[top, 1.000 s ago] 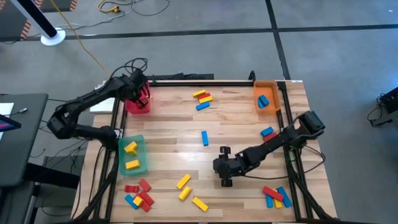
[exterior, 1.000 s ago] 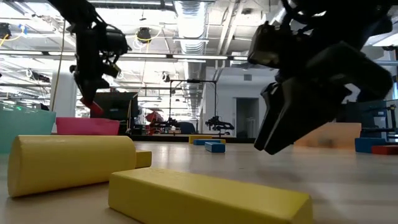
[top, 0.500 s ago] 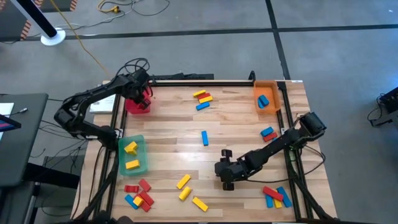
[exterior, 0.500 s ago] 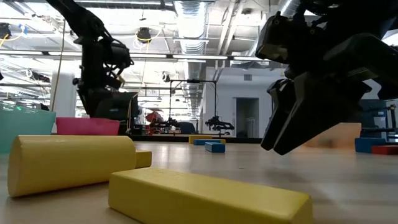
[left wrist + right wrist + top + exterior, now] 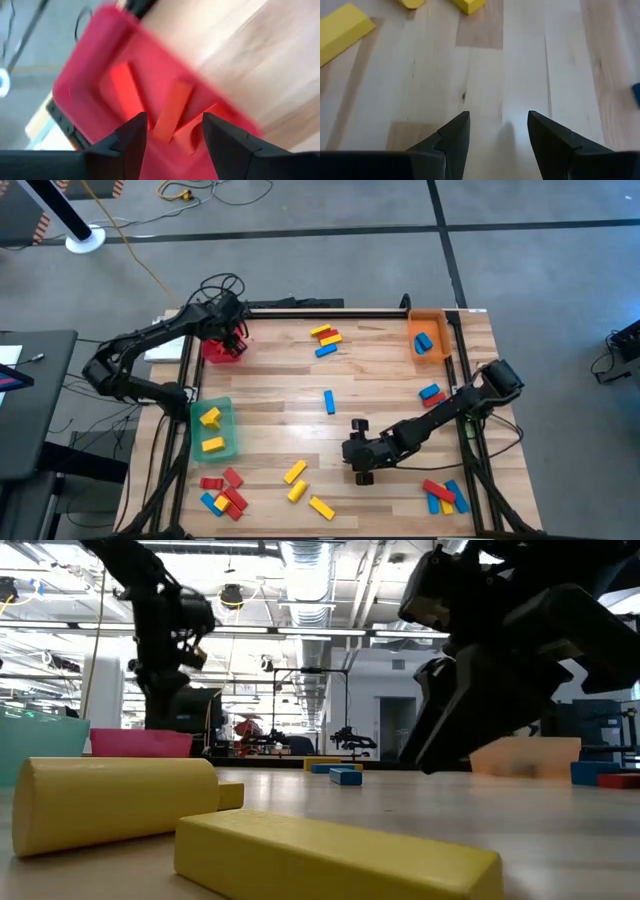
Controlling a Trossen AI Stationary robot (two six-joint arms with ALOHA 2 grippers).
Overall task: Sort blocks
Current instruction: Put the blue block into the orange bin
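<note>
Left tool (image 5: 172, 131) and right tool (image 5: 497, 131) agape.

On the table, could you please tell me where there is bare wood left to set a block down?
The widest free patch lies between the lone blue block and the green tray. Another runs between the yellow-red-blue pile and the orange tray. It is crowded at the near left cluster, the near right cluster, and around the right gripper.

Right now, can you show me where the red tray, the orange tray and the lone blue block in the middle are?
red tray (image 5: 222, 350): high view, its near rim.
orange tray (image 5: 438, 343): high view, its floor.
lone blue block (image 5: 329, 402): high view, its middle.
</note>
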